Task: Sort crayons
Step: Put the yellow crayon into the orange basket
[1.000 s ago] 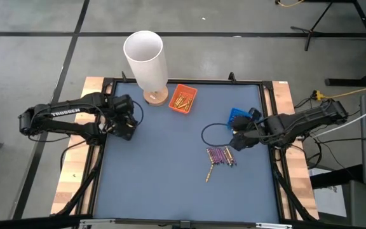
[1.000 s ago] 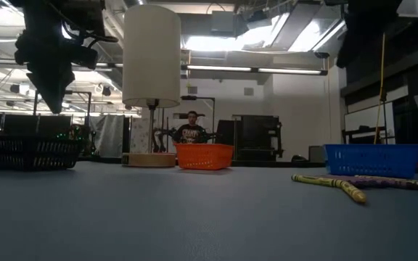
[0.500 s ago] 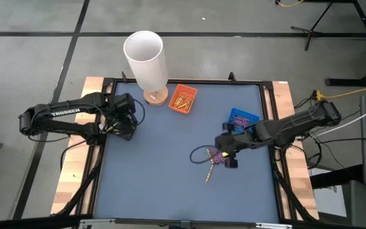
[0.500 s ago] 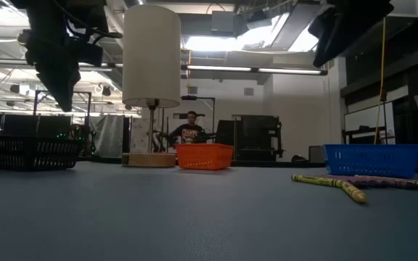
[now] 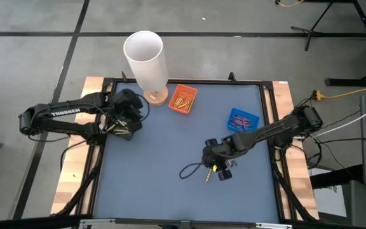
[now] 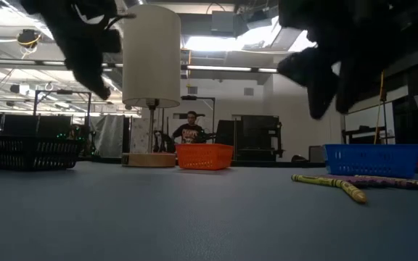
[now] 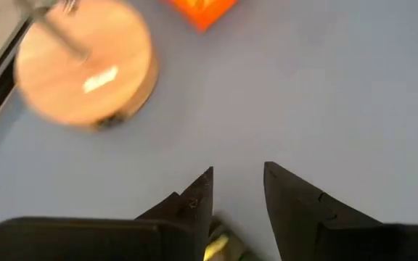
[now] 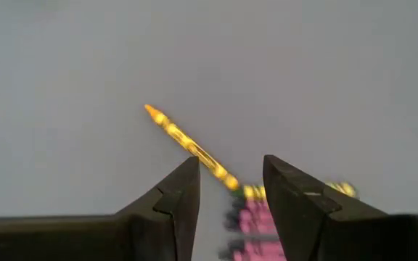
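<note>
Right tool [image 5: 216,166] now over loose crayons [image 8: 194,151]; yellows in orange tray [image 5: 183,99].

A white-shaded lamp [image 5: 145,60] on a round wooden base [image 5: 155,97] is set at the worktop's [image 5: 157,165] far edge. A black basket [image 6: 26,153] is seen on the left. A person [image 6: 190,130] is seated behind.
</note>
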Motion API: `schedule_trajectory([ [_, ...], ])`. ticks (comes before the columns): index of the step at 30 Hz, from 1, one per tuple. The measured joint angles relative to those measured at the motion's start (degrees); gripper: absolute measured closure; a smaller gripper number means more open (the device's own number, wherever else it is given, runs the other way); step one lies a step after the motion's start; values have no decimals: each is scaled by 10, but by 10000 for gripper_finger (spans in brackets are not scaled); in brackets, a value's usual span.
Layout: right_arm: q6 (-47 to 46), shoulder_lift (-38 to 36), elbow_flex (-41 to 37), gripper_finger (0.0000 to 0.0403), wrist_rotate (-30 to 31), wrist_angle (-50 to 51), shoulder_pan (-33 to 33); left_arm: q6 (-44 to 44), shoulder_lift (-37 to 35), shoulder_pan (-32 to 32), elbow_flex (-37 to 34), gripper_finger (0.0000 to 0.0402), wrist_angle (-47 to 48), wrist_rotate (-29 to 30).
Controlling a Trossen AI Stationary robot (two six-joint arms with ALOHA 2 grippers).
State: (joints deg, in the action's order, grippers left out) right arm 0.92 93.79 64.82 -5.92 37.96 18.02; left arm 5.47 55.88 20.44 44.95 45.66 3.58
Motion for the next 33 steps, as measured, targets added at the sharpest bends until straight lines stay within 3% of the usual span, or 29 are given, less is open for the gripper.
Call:
schedule_trajectory([
  [6,25,51,0,253,-60,-39,0,21,0,-42,0,295,-93,-24],
  [12,72,84,0,253,-78,-42,0,33,0,-97,0,295,-159,-13],
  [24,116,133,0,253,-78,-40,0,36,6,-166,0,295,-175,-11],
  [33,117,140,2,253,-67,-39,1,36,54,-190,0,295,-190,-11],
])
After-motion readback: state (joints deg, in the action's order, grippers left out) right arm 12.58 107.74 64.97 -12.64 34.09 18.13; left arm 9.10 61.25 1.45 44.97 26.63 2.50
